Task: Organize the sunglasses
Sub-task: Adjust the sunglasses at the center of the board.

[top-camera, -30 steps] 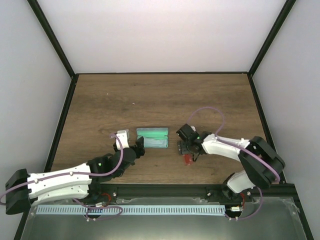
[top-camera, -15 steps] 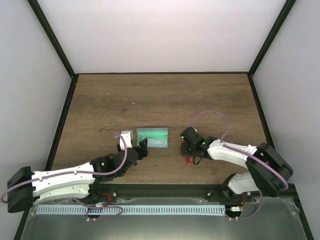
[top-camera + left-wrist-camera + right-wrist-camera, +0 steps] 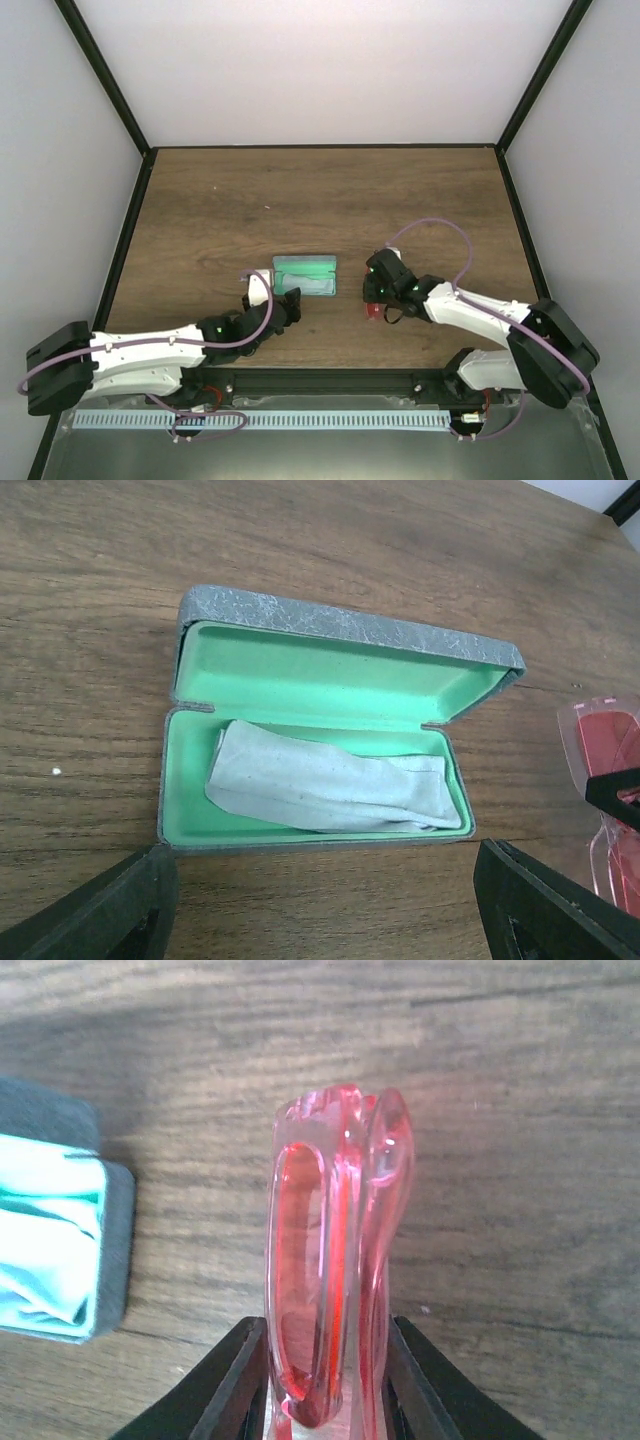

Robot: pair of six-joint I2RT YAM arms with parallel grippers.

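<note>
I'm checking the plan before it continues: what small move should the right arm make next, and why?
Probably lift the sunglasses slightly and carry them left toward the case. The right gripper is shut on the folded frame, and the case lies open beside it, holding only the cloth.

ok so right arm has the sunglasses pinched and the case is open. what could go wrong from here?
1. The right gripper pinches the sunglasses across their thin frame, so they could twist or slip on the way over.
2. The cloth lies bunched over most of the floor of the case. The glasses may ride high and block the lid.
3. The left gripper is open and not holding the case, so a push could slide it.
</note>
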